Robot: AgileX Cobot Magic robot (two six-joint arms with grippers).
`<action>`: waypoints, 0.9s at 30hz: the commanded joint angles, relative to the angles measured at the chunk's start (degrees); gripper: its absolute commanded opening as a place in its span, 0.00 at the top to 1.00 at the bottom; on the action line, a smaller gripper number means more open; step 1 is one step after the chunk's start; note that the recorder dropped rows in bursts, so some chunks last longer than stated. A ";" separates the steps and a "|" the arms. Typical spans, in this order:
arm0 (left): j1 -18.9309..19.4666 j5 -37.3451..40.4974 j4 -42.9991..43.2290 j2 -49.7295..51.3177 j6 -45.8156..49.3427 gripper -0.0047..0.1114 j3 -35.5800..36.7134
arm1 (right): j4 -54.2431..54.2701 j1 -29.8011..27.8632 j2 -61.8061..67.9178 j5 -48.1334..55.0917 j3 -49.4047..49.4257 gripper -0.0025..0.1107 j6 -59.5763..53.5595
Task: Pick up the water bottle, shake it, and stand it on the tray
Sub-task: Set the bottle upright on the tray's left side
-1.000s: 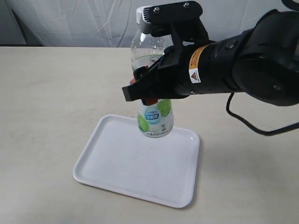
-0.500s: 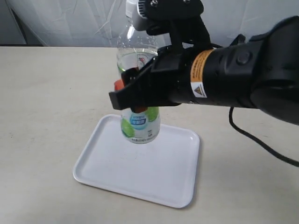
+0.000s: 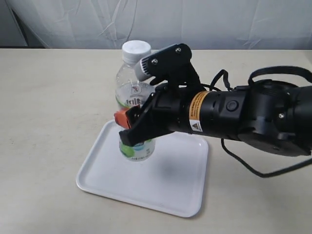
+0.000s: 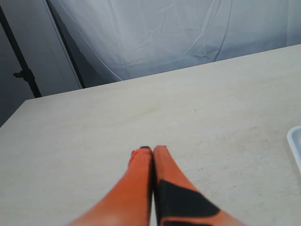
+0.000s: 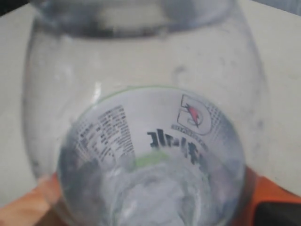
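The water bottle (image 3: 130,90), clear with a white cap and a lime-printed label, is held upright with its base above the far left part of the white tray (image 3: 161,185). My right gripper (image 3: 127,127) is shut on its label band, orange fingers on both sides. The right wrist view is filled by the bottle (image 5: 150,122), with an orange finger (image 5: 33,207) at each side of it. My left gripper (image 4: 151,151) is shut with nothing in it, over bare table. A corner of the tray (image 4: 296,143) shows at the edge of the left wrist view.
The beige table (image 3: 48,112) spreads around the tray. A white cloth backdrop (image 3: 195,22) hangs behind it. The bulky black right arm (image 3: 243,117) reaches in from the right, over the tray's far right corner. A dark stand pole (image 4: 21,75) stands beyond the table in the left wrist view.
My right gripper has carried the bottle down and to the left. The bottle's base has gone from above the tray's far edge to above its far left part.
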 commanded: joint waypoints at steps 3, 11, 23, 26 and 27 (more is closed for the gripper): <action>-0.02 -0.75 -0.14 -0.26 -0.06 0.96 0.21 | 30.14 -0.46 5.26 -13.07 0.46 0.99 -24.48; -0.02 -0.75 -0.14 -0.26 -0.06 0.96 0.21 | 32.63 1.84 11.14 -21.43 3.48 0.99 -26.76; -0.02 -0.75 -0.14 -0.26 -0.06 0.96 0.21 | 32.36 2.10 13.35 -15.03 3.48 0.98 -28.02; -0.02 -0.75 -0.14 -0.26 -0.06 0.96 0.21 | 30.12 2.10 13.35 -13.93 3.48 0.98 -28.02; -0.02 -0.75 -0.14 -0.26 -0.06 0.96 0.21 | 29.76 2.10 13.35 -13.93 3.48 0.98 -28.02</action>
